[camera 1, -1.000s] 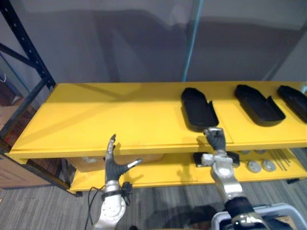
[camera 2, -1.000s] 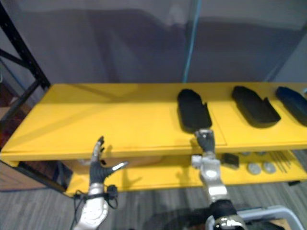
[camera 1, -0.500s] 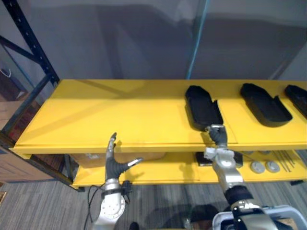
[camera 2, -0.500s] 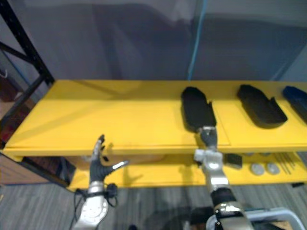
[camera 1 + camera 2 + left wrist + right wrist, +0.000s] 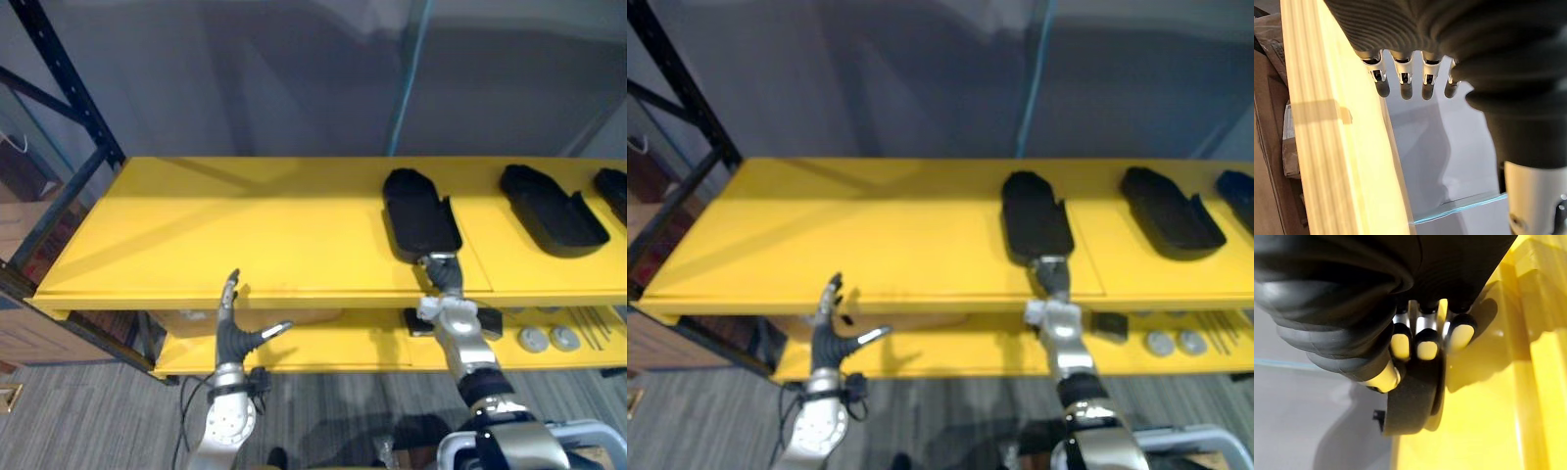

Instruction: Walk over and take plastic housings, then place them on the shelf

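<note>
We judged the job well along, poss. nearly done for this piece. Three black housings lay on the top board of the yellow shelf (image 5: pixel 245 225). The leftmost housing (image 5: pixel 421 211) sat approx. centre-right on the board, a second housing (image 5: pixel 554 204) lay well apart to its right, and a third housing (image 5: pixel 614 186) was at the view's right edge. The leftmost housing rested flat, its near end close to the board's front edge. What was left, as far as we could tell: let go of it, pull the arm back, then fetch more if any remained elsewhere.

The right hand (image 5: pixel 443 277) was at that near end. In the right wrist view its fingertips (image 5: pixel 1427 345) were curled down onto the housing's end w/ the thumb (image 5: pixel 1383 377) against its side. We read that as a closed pinch on the leftmost housing, not yet released. The left hand (image 5: pixel 233 333) hung in front of and slightly above the board's front edge. Its fingers (image 5: pixel 1403 81) were straight and the thumb spread wide, holding nothing and touching nothing we could see.
</note>
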